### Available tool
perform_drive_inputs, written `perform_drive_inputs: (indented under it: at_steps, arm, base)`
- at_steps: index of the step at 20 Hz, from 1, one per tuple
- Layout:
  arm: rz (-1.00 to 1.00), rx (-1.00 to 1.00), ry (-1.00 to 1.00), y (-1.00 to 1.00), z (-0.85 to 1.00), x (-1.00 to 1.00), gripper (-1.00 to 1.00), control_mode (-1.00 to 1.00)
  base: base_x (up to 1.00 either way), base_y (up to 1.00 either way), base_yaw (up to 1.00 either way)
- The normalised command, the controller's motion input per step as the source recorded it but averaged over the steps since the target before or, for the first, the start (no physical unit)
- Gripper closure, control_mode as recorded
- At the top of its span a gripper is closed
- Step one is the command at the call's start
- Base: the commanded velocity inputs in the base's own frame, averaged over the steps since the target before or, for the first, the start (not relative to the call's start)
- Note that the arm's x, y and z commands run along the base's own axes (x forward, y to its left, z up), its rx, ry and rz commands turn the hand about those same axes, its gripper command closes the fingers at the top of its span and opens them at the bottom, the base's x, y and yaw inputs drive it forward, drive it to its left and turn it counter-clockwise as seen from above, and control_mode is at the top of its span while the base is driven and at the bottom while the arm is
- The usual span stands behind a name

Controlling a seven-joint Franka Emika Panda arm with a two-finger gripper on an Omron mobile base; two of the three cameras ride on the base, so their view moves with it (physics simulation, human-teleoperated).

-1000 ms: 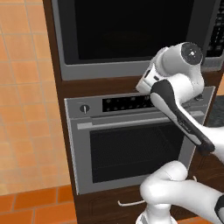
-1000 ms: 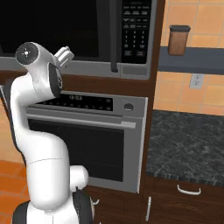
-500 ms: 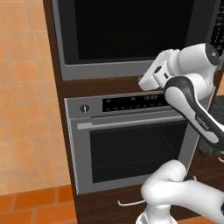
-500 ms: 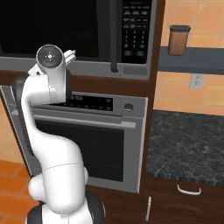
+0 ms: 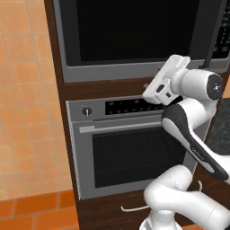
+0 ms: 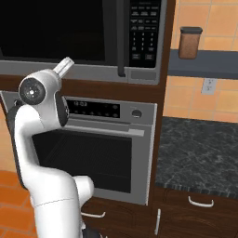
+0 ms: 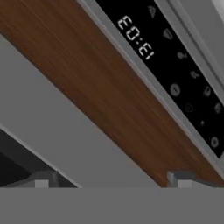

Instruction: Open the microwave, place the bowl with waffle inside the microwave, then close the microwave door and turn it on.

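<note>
Watching the last second back, I see the wrist joint drop and the white hand tip up. The hand now lies in front of the brown wood strip (image 7: pixel 109 96) that runs directly under the large steel-grey microwave with its black glass front (image 5: pixel 112 74). The base has not driven, since the cabinetry sits the same in both base views. The microwave's wide black glass door (image 5: pixel 134 31) is shut, exactly as it was. I judge the arm is only now lining up for the opening step, and nothing of the task is done yet.

In the hand view, the two-finger gripper (image 7: pixel 111 180) has its tips spread wide with nothing between them. It looks across the microwave's grey lower frame, the wood strip, and the lit black display strip (image 7: pixel 175 65) of the silver oven (image 6: pixel 107 153) below.

The part I need is the dark, curved vertical handle (image 6: pixel 121 42). It stands at the door's edge, just beside the microwave's black button panel (image 6: pixel 145 28). From the microwave's lower frame, the handle is up and towards the panel side, and the gripper is in front of that frame and apart from the handle. I expect to have to raise the hand and carry it sideways towards the handle before I can close on it.
</note>
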Motion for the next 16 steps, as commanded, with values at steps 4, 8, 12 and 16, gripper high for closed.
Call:
perform_drive_inputs:
  at_steps: [4,8,12,16]
  arm:
    - [-0.12,-0.04,0.02,-1.0,0.82,-0.34,-1.0,-1.0]
    - [-0.19,-0.03,0.0,-1.0,0.5,-0.96,-1.0,-1.0]
    - [-0.19,-0.05,0.05,-1.0,0.4,-0.81,-1.0,-1.0]
    - [-0.22,-0.07,0.19,-1.0,0.25,-0.38,-1.0,-1.0]
  base:
    - [0.0,0.0,0.0]
    - [0.0,0.0,0.0]
    - [0.0,0.0,0.0]
    - [0.0,0.0,0.0]
